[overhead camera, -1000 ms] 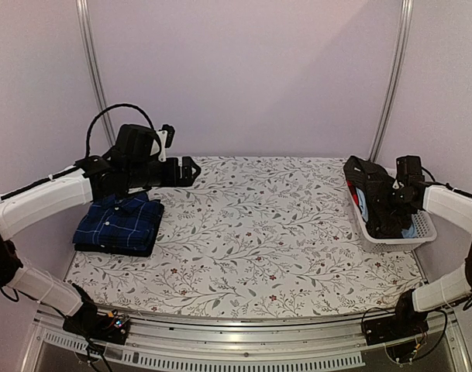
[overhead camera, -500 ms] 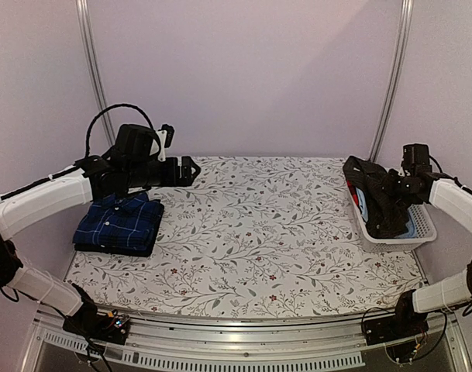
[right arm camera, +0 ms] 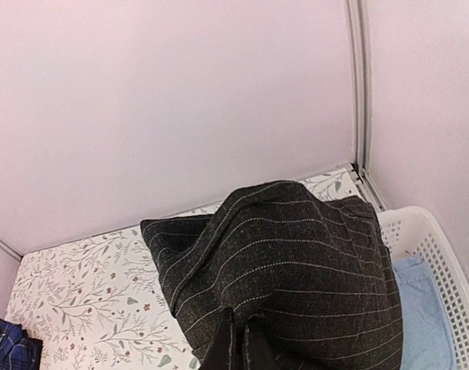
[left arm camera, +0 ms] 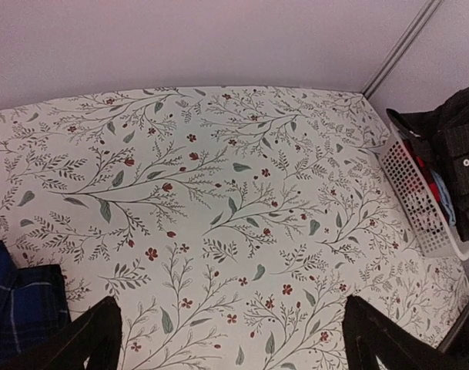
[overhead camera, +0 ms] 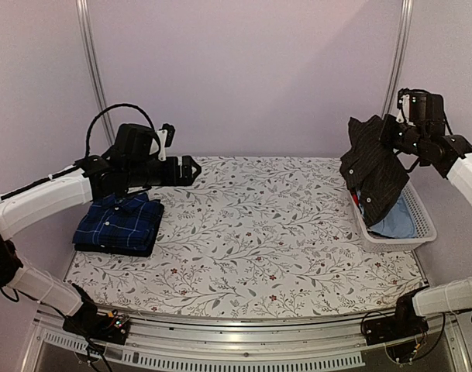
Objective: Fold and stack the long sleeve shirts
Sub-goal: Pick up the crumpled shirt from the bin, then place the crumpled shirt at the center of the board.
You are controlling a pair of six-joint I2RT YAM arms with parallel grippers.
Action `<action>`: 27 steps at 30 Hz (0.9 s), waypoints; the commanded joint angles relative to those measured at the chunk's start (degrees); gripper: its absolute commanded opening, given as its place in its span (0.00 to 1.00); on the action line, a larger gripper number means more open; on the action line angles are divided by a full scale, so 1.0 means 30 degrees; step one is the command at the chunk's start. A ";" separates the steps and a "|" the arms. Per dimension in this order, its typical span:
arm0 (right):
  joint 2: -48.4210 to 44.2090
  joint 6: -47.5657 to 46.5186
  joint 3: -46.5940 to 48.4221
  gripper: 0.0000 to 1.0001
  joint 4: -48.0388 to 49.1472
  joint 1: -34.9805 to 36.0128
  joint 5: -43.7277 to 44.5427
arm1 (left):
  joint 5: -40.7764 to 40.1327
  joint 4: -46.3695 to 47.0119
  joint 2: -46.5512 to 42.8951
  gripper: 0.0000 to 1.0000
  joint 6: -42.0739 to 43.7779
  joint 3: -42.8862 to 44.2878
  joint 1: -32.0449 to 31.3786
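Black pinstriped shirt point(overhead camera: 373, 167) hanging from the right gripper point(overhead camera: 384, 128), whose fingers are pinched tight on a fold of the cloth. The right arm is bent high over the white basket point(overhead camera: 424, 227) at the right edge of the table point(overhead camera: 259, 232), with the shirt's lower end at the basket's mouth. The left arm stretches level above the folded navy checked shirt point(overhead camera: 119, 223) on the table's left side; the left gripper point(overhead camera: 191, 169) is spread wide, holding nothing.

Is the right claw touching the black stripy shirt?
Touching. In the right wrist view the right gripper is pinched shut on the black pinstriped shirt.
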 commanded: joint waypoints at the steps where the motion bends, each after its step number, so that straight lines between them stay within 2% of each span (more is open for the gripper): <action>1: 0.0111 -0.1079 0.3151 0.00 -0.0244 0.2581 0.1373 | 0.0397 0.0626 -0.0328 1.00 0.0213 0.0293 0.0206; 10: 0.3261 -0.2715 0.9050 0.00 -0.0755 0.9315 0.2318 | 0.0441 0.0663 -0.0445 1.00 0.0472 0.0621 0.0265; 15: 0.5740 -0.3247 1.1452 0.00 -0.0968 1.2346 0.1219 | 0.0377 0.0474 -0.0467 1.00 0.0529 0.0797 0.0297; 21: 0.7689 -0.2643 1.1687 0.00 -0.0702 1.2893 -0.1806 | 0.0311 0.0282 -0.0810 1.00 0.0460 0.0517 0.0311; 24: 0.7927 -0.2591 1.0220 0.00 -0.0452 1.2828 -0.1476 | 0.0231 0.0226 -0.1159 1.00 0.0389 0.0068 0.0310; 27: 0.8058 -0.2167 0.7888 0.00 -0.0016 1.1950 -0.2708 | 0.0235 0.0137 -0.1405 1.00 0.0325 -0.0346 0.0319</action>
